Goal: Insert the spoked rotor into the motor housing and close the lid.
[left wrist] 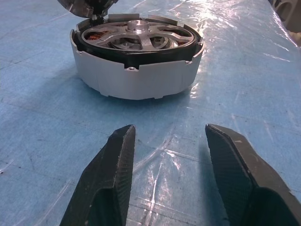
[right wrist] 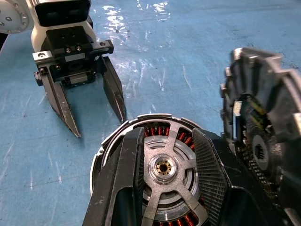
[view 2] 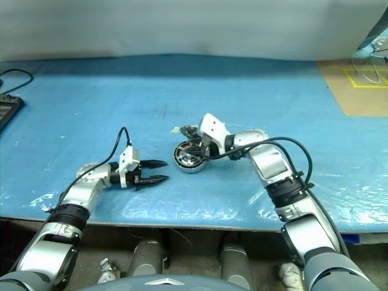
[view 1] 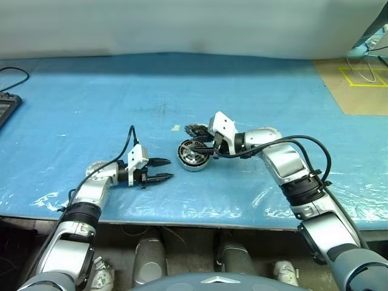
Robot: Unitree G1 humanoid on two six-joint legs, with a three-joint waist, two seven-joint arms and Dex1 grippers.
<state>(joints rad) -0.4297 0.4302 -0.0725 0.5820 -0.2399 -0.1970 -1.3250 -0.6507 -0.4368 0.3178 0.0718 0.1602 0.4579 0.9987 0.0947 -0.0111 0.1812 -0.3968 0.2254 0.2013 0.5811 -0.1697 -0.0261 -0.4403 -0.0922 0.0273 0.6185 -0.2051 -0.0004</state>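
Note:
The motor housing (view 1: 191,160) sits on the blue table, a short silver puck with copper coils inside. In it the spoked rotor (right wrist: 164,165) lies flat, hub up, its black rim level with the housing wall (left wrist: 136,77). The lid (right wrist: 263,122) stands upright at the housing's far rim, its patterned inner face showing. My right gripper (right wrist: 167,133) hovers right over the rotor, open, with a finger on either side of the hub. Level with the table, my left gripper (view 1: 170,169) points at the housing from a short gap away, open and empty.
Wrinkled blue plastic sheet (view 1: 254,79) covers the table. A small pale scrap (view 1: 176,128) lies just behind the housing. A dark device with a cable (view 1: 6,108) sits at the far left edge. A brown patch with yellow tape (view 1: 361,85) is at the back right.

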